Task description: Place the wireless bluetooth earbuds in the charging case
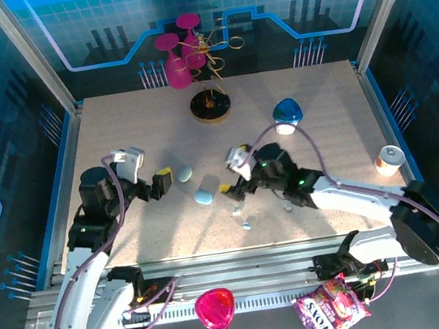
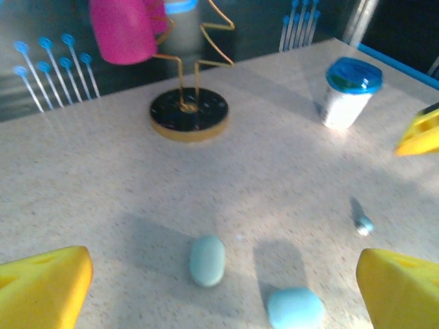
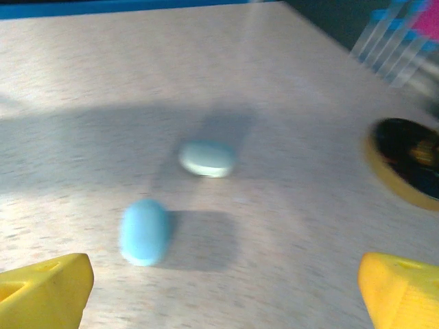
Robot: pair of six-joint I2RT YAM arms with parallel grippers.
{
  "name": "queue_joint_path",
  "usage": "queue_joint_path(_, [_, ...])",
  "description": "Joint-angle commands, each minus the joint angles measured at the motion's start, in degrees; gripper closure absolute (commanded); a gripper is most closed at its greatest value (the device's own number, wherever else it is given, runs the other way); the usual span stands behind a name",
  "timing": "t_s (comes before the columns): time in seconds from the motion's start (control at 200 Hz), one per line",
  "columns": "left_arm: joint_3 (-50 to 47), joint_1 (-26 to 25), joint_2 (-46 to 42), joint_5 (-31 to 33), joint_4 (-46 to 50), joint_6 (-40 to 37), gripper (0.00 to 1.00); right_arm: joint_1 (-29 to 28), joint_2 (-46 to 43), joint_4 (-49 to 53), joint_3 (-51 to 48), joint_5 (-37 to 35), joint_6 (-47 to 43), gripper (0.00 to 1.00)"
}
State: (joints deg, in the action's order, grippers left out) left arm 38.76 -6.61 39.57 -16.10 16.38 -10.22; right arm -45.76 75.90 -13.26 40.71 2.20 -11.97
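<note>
Left gripper point(image 2: 221, 284) and right gripper point(image 3: 223, 288) are being held wide open, empty; the apparent earbud point(image 2: 363, 223) is best being straddled centrally.

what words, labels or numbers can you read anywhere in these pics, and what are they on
snack bag at the near edge: big white letters on purple, seen upside down and too blurred to read for sure.
small can at the right side of the table: any label is too small to read.
white cup with a blue lid: no print can be made out.
No text here can be quoted with confidence.
</note>
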Motion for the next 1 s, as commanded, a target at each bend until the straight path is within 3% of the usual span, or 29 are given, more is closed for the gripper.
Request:
queue_joint_path(0.0, [0.7,-0.3,-3.0,-5.0,9.2,-3.4,0.01,-4.8,6.2,0.2,3.3,1.2,-0.7,0.00])
queue_joint_path(0.155, [-0.5,-0.3,-5.1,-5.7,10.0,-4.2,0.01,-8.6,15.9,-2.7,7.6,1.5,0.5,0.00])
queue_joint_path(0.355, [-1.1,-0.3,-5.3,-6.3,10.4,-5.2,0.01,-7.4,24.4,-6.7,9.3,3.8,1.8,0.04])
queue_joint_path(0.64, [-1.4,-0.4,-5.2,-7.1,10.2,-5.2,0.01,-4.0,30.2,-5.2,13.2,8.5,-0.1,0.20])
queue_joint_path(0.996, [-1.2,-0.4,-5.4,-9.3,10.3,-6.0,0.01,-2.7,34.5,-2.5,16.4,7.7,-4.1,0.28])
